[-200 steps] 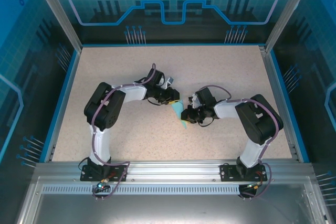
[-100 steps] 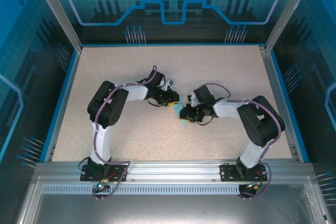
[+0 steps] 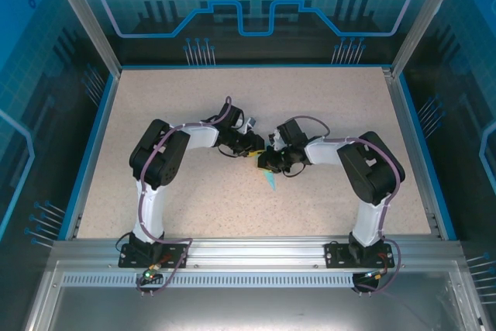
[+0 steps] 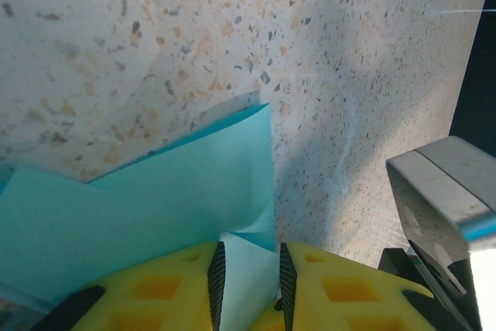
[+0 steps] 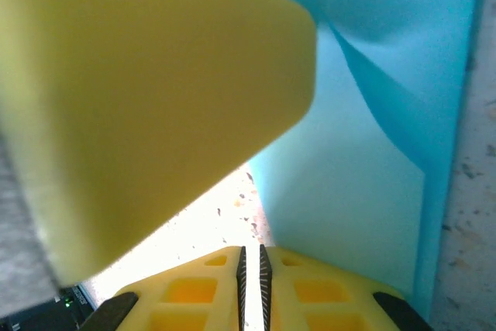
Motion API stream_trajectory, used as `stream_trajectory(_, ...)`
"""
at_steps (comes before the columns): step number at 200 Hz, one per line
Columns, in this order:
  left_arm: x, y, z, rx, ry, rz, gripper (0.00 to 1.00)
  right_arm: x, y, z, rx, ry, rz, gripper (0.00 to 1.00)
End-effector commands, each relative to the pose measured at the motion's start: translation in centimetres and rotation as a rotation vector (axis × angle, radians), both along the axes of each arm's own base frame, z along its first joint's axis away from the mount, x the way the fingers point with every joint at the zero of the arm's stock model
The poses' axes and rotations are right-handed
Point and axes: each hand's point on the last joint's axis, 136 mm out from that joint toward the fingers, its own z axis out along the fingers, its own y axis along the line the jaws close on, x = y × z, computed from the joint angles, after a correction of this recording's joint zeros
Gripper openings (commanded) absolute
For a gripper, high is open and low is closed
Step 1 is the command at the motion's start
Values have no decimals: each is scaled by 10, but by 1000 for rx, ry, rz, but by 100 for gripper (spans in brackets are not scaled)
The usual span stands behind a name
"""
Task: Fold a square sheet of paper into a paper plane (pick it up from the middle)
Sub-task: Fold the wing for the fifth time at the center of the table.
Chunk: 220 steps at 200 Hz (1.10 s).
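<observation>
Here, both arms fold inward over the speckled counter [image 3: 194,207]; the left arm [image 3: 159,156] stands up from its base, bends at the elbow and reaches right, while the right arm [image 3: 372,172] mirrors it, reaching left; their wrists nearly meet at the counter's middle. The left end effector [image 4: 248,269] is clamped on the light-cyan paper [image 4: 155,199], a flap caught between its yellow fingers, the rest spreading over the counter beyond them. The right end effector [image 5: 252,265] has its fingers drawn almost together, a sliver of light between; the paper's edge reaches their tips, though whether it is pinched cannot be told. From above, a pointed cyan corner pokes out just near of the wrists.
</observation>
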Motion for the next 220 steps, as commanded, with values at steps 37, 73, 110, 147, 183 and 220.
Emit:
stream_trajectory(37,-6,11,-34,76,67,11,28,-34,-20,-16,-58,60,18,16)
stream_trajectory(73,-5,10,-32,74,66,9,28,-40,-13,7,0,31,52,18)
stream_trajectory(110,-6,10,-32,73,69,6,28,-45,-9,22,22,2,78,19)
stream_trajectory(147,-5,9,-31,71,67,5,28,-49,-3,19,-19,8,121,20)
stream_trajectory(183,-4,9,-29,70,66,5,28,-51,-21,-7,-97,57,83,18)
stream_trajectory(220,-6,10,-32,78,69,2,28,-62,-36,-25,-108,105,56,18)
